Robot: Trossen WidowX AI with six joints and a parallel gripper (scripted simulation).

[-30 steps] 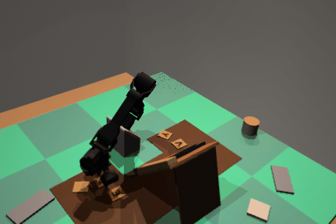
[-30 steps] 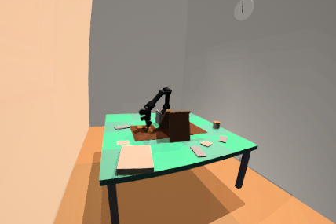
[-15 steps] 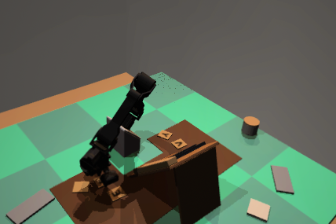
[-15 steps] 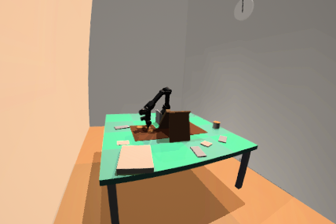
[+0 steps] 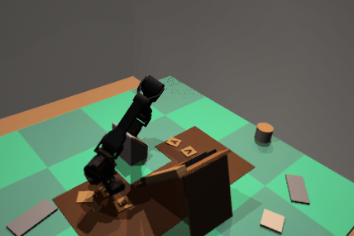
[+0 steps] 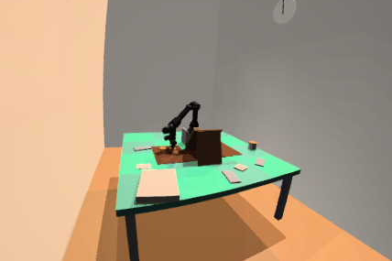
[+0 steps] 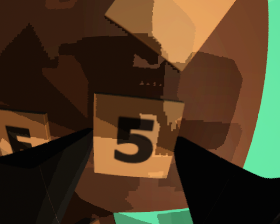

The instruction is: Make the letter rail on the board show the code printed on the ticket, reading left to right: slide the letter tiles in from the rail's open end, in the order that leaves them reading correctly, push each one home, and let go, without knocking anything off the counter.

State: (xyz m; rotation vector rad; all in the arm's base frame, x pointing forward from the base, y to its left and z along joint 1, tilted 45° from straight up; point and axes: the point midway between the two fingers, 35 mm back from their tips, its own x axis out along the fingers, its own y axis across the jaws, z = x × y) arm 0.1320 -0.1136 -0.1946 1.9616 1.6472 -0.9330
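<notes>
My gripper [image 5: 112,189] [image 6: 173,149] [image 7: 135,139] is shut on the 5 tile [image 7: 103,162], low over the brown mat [image 5: 66,203] [image 6: 160,158]; its fingertips are at the tile's two sides. A tile that looks like an E [image 5: 123,204] [image 7: 41,125] lies beside it, partly hidden by a finger in the wrist view. Another tile [image 5: 85,197] [image 7: 211,20] lies close by, its mark not readable. A Y tile [image 5: 174,142] and a V tile [image 5: 188,151] lie farther off. The upright board [image 5: 208,195] [image 6: 209,148] hides its front; I cannot read the rail or ticket.
A pale upright panel [image 5: 134,150] stands behind the gripper, close to the arm. A round can [image 5: 264,133] [image 6: 252,146] stands to the right. Flat grey slabs [image 5: 32,217] [image 5: 297,189], a cream square [image 5: 272,220] and a thick pale block [image 6: 157,185] lie around the mat.
</notes>
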